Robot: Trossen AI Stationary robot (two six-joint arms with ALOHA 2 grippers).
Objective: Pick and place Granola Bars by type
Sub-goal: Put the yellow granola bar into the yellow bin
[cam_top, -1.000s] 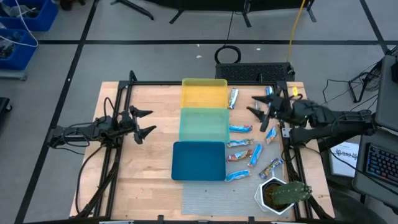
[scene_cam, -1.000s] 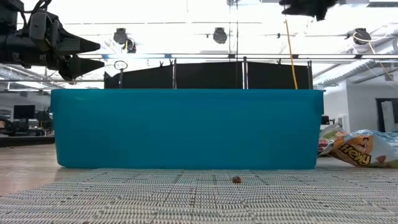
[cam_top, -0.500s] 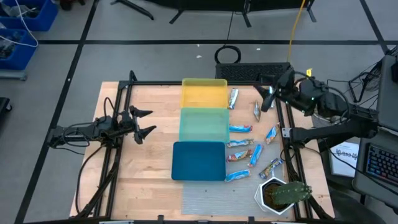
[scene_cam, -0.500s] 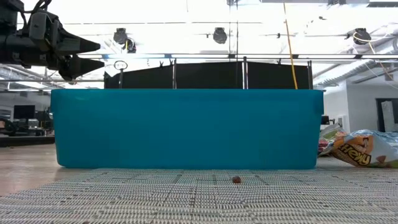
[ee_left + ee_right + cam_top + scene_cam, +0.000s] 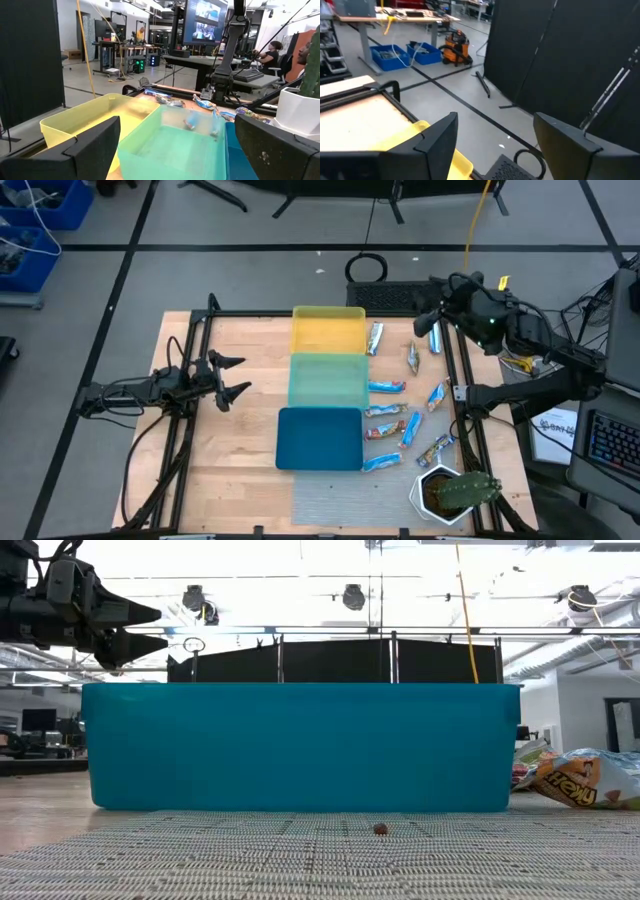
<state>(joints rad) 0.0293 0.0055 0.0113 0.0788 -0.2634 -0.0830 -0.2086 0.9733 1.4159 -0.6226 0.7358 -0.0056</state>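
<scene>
Several granola bars lie flat on the wood right of the trays: one (image 5: 375, 337) by the yellow tray, others (image 5: 412, 358), (image 5: 386, 387), (image 5: 436, 395), (image 5: 383, 430), (image 5: 436, 448), and one (image 5: 436, 340) at the far right frame. My right gripper (image 5: 432, 320) is open and raised over the table's far right corner, holding nothing (image 5: 495, 130). My left gripper (image 5: 232, 375) waits open at the left, above the table (image 5: 140, 628), facing the trays (image 5: 177, 130).
Three trays stand in a row down the middle: yellow (image 5: 327, 330) farthest, green (image 5: 326, 380), blue (image 5: 320, 438) nearest. A white pot with a cactus (image 5: 445, 493) stands at the near right corner beside a grey mat (image 5: 340, 502). Black frame rails run along both table sides.
My right gripper has risen from above the bars right of the green tray and swung toward the table's far right corner, leaving the low view's top edge. It stays open and carries nothing. The bars and the left arm have kept still.
</scene>
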